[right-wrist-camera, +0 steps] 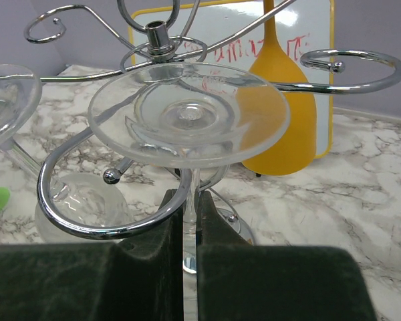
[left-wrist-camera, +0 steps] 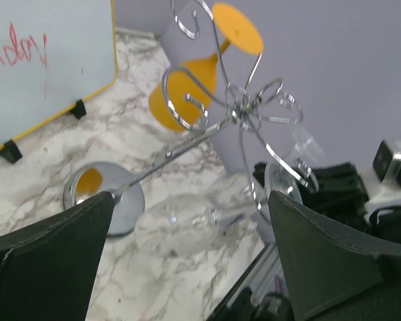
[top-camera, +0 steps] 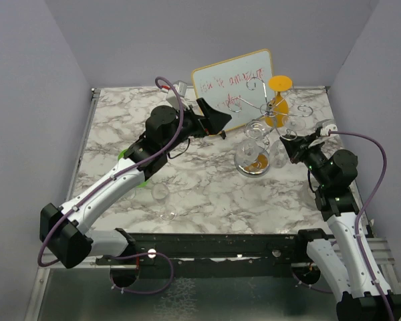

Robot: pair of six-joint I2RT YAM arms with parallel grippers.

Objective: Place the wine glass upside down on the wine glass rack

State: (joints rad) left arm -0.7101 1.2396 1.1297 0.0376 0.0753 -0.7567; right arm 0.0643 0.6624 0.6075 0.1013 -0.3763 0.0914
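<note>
2 arms meet at the rack (top-camera: pixel 264 110), which stands toward the far right of the marble surface (top-camera: pixel 120 120). The right gripper (right-wrist-camera: pixel 189 221) has its jaws drawn narrow on the thin stem of the clear glass (right-wrist-camera: pixel 187 117), pinching it just under the foot. This glass is upside down, its round foot uppermost and level. The stem runs down through the curl of 1 looped arm, right in front of the rack's hub. Whether the foot already rests on the wire or hangs just above it cannot be told from the right wrist view.

The left gripper (top-camera: pixel 214 120) hovers in front of the whiteboard (top-camera: pixel 230 83), to the left of the rack, its jaws spread wide and holding nothing. From its wrist camera the rack's shiny disc base shows between the 2 dark fingers (left-wrist-camera: pixel 47 261), with the clear bowl beside it.

1 orange glass (top-camera: pixel 279 100) hangs upside down on the far side of the rack. 1 more clear glass, the spare (top-camera: pixel 162 194), rests on the surface near the front edge, well apart from the rack.
</note>
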